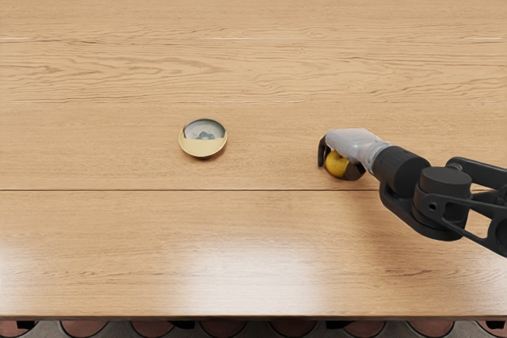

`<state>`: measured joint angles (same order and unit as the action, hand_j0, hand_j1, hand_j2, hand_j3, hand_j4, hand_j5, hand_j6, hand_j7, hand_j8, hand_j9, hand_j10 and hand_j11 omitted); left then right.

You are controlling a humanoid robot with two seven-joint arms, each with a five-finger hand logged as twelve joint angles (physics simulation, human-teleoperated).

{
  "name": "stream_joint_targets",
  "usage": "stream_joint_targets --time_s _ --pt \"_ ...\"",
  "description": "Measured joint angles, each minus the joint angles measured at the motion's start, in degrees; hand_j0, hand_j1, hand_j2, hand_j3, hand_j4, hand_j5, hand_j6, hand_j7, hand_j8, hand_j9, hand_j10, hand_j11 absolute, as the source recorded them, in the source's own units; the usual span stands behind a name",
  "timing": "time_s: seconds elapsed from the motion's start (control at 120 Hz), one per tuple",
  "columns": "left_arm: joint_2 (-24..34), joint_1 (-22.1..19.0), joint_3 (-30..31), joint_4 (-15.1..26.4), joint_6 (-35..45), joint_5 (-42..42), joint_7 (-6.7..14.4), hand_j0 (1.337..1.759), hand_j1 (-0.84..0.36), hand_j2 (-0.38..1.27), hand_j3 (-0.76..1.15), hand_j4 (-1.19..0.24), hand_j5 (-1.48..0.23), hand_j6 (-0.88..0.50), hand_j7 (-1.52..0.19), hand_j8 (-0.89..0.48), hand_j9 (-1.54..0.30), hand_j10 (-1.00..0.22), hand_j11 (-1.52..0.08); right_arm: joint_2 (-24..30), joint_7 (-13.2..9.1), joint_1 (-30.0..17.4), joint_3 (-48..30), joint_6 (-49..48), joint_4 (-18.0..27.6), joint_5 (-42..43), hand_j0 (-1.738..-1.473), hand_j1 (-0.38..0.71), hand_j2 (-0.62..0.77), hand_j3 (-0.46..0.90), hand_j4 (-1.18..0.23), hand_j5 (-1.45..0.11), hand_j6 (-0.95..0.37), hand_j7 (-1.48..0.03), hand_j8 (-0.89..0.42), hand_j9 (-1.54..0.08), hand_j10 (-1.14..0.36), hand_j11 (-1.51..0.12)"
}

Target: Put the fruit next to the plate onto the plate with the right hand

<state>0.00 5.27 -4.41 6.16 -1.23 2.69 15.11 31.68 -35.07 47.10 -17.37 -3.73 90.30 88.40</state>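
Note:
A small yellow fruit (336,165) lies on the wooden table, right of centre. My right hand (339,156) comes in from the right edge and covers the fruit from above, its fingers curled round it. Only the fruit's lower left part shows under the grey palm. The small round plate (203,148), yellow-rimmed with a grey patterned inside, sits to the left of the hand, well apart from it. Nothing lies on the plate.
The wooden table (253,251) fills the view, its front edge along the bottom and its far edge near the top. The black forearm (440,199) slants in from the lower right.

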Motion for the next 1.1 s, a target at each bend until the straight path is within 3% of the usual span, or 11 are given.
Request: stream_joint_targets --time_s 0.067,0.192,0.208,0.217,0.233,0.375,0.642,0.958,1.1 --pt "0.0 0.0 0.0 0.0 0.0 0.0 0.0 1.658 0.33 0.00 0.00 -0.02 -0.02 -0.02 -0.02 -0.02 -0.02 -0.02 -0.02 -0.1 0.0 0.0 0.1 0.0 -0.2 -0.1 -1.640 0.27 -0.07 0.00 -0.65 -0.81 -0.39 -0.82 -0.34 -0.83 -0.58 -0.84" --pt "0.0 0.0 0.0 0.0 0.0 0.0 0.0 1.658 0.33 0.00 0.00 -0.02 -0.02 -0.02 -0.02 -0.02 -0.02 -0.02 -0.02 -0.1 0.0 0.0 0.0 0.0 -0.4 -0.3 -1.633 0.26 0.05 -0.07 -0.66 -0.81 -0.40 -0.83 -0.40 -0.83 -0.63 -0.84" --pt "0.0 0.0 0.0 0.0 0.0 0.0 0.0 1.658 0.33 0.00 0.00 -0.02 -0.02 -0.02 -0.02 -0.02 -0.02 -0.02 -0.02 -0.1 0.0 0.1 0.0 0.0 -0.4 -0.3 -1.642 0.26 0.07 -0.09 -0.66 -0.82 -0.40 -0.84 -0.40 -0.84 -0.64 -0.84" --pt "0.0 0.0 0.0 0.0 0.0 0.0 0.0 1.658 0.33 0.00 0.00 -0.02 -0.02 -0.02 -0.02 -0.02 -0.02 -0.02 -0.02 -0.1 0.1 0.1 0.0 0.0 -0.4 -0.3 -1.642 0.26 0.07 -0.02 -0.66 -0.82 -0.40 -0.84 -0.41 -0.84 -0.64 -0.85" --pt "0.0 0.0 0.0 0.0 0.0 0.0 0.0 1.658 0.33 0.00 0.00 -0.02 -0.02 -0.02 -0.02 -0.02 -0.02 -0.02 -0.02 -0.1 0.1 0.1 0.0 0.0 -0.4 -0.4 -1.643 0.27 0.08 0.00 -0.66 -0.83 -0.41 -0.84 -0.40 -0.84 -0.65 -0.85" --pt "0.0 0.0 0.0 0.0 0.0 0.0 0.0 1.658 0.33 0.00 0.00 -0.02 -0.02 -0.02 -0.02 -0.02 -0.02 -0.02 -0.02 0.0 0.1 0.8 -0.6 0.0 -0.4 -0.9 -1.648 0.27 0.15 0.00 -0.67 -0.87 -0.44 -0.87 -0.45 -0.89 -0.67 -0.89" --pt "0.0 0.0 0.0 0.0 0.0 0.0 0.0 1.658 0.33 0.00 0.00 -0.02 -0.02 -0.02 -0.02 -0.02 -0.02 -0.02 -0.02 -0.6 0.1 3.2 -3.3 -0.5 0.0 -1.9 -1.651 0.24 0.12 0.00 -0.68 -0.90 -0.45 -0.89 -0.45 -0.92 -0.68 -0.92" --pt "0.0 0.0 0.0 0.0 0.0 0.0 0.0 1.658 0.33 0.00 0.00 -0.02 -0.02 -0.02 -0.02 -0.02 -0.02 -0.02 -0.02 -10.0 0.1 8.8 -4.2 -1.4 -0.4 -3.4 -1.652 0.24 0.11 0.00 -0.68 -0.92 -0.44 -0.90 -0.44 -0.93 -0.67 -0.92" --pt "0.0 0.0 0.0 0.0 0.0 0.0 0.0 1.658 0.33 0.00 0.00 -0.02 -0.02 -0.02 -0.02 -0.02 -0.02 -0.02 -0.02 -15.8 0.1 11.0 -4.2 -1.7 -3.1 -3.5 -1.653 0.23 0.11 0.00 -0.67 -0.93 -0.45 -0.90 -0.44 -0.93 -0.68 -0.93"
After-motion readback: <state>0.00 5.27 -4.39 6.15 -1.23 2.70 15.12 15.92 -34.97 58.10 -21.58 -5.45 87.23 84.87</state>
